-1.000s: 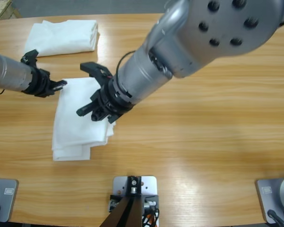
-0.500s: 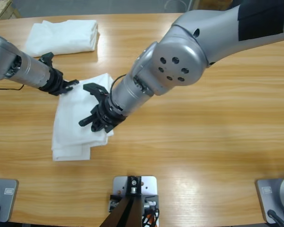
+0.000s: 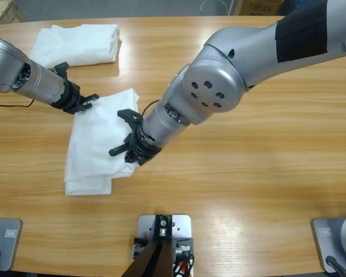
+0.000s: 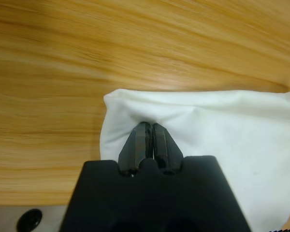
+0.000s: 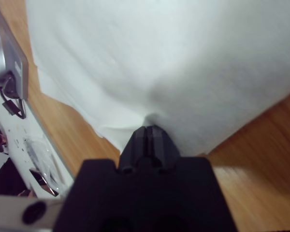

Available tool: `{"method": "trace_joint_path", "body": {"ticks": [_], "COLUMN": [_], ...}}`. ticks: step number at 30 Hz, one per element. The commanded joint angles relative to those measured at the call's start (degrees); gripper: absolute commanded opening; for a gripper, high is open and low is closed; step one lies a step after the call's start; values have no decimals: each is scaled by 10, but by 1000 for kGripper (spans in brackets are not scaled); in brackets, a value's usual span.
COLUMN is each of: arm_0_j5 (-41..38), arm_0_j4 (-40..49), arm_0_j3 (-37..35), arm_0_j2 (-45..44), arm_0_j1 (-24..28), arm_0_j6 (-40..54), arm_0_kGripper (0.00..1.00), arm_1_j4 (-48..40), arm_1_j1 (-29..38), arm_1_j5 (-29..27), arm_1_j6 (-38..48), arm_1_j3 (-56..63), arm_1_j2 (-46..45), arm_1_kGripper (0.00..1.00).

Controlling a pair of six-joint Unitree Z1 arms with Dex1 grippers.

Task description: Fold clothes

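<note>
The T-shirt [image 3: 98, 141] lies half-folded on the surface [image 3: 248, 173], below the folded pile [image 3: 78, 43]. The left gripper [image 3: 87, 101] and right gripper [image 3: 127, 151], both clamped on its edges, have come down close to the table.

Overhead camera looks straight down on the table [image 3: 265, 173]; both wrist cameras sit close over the same white T-shirt [image 3: 98, 144], frame centre-left.
</note>
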Motion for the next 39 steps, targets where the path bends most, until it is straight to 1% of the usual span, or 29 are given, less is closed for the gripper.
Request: {"method": "trace_joint_path", "body": {"ticks": [1, 5, 7, 11, 12, 14, 16, 17, 18, 19, 20, 21, 22, 23, 24, 27, 30, 32, 35, 36, 39], "arm_0_j5": [-4, -3, 1, 4, 4, 4, 2, 2, 3, 3, 3, 3, 3, 6, 12, 28, 29, 29, 34, 36, 42], "arm_0_j4": [-4, -4, 0, 11, 12, 17, 35, 45, 57, 63, 75, 88, 96, 108, 126, 174, 224, 286, 353, 373, 388], "arm_0_j3": [9, 2, 5, 8, 10, 10, 11, 13, 19, 27, 36, 48, 56, 64, 67, 83, 98, 95, 89, 87, 86], "arm_0_j2": [74, 77, 50, -45, -100, -146, -187, -204, -225, -240, -255, -270, -284, -304, -319, -383, -437, -471, -515, -529, -555], "arm_0_j1": [39, 63, 86, 113, 114, 113, 109, 105, 98, 91, 79, 69, 60, 46, 37, 4, -21, -39, -61, -67, -91], "arm_0_j6": [25, 39, 44, 64, 69, 68, 64, 64, 64, 63, 63, 62, 62, 66, 67, 66, 68, 72, 75, 78, 78], "arm_0_kGripper": [0, 0, 0, 0, 0, 0, 0, 0, 0, 0, 0, 52, 549, 945, 991, 996, 992, 996, 996, 996, 996], "arm_1_j4": [22, 28, 30, 32, 35, 40, 46, 48, 53, 83, 126, 160, 208, 244, 279, 363, 478, 549, 624, 643, 655], "arm_1_j1": [3, 3, 3, 3, 3, 3, 3, 3, 3, 5, 5, 5, 7, 10, 11, 12, 13, 17, 44, 52, 64], "arm_1_j5": [-27, -36, -36, -36, -37, -38, -54, -88, -119, -151, -174, -186, -198, -208, -214, -213, -193, -187, -201, -214, -255], "arm_1_j6": [9, 9, 8, 8, 8, 6, 5, 4, 3, -4, -34, -67, -110, -137, -158, -169, -169, -182, -266, -287, -340], "arm_1_j3": [73, 92, 93, 89, 85, 84, 84, 83, 77, 54, 17, -17, -64, -99, -133, -210, -351, -468, -613, -635, -638], "arm_1_j2": [10, -11, -13, -10, -11, -13, -24, -47, -73, -105, -131, -145, -152, -152, -151, -124, -36, 33, 112, 128, 149], "arm_1_kGripper": [0, 0, 0, 0, 0, 0, 0, 0, 55, 764, 996, 1000, 1000, 1000, 1000, 1000, 1000, 1000, 1000, 1000, 1000]}}
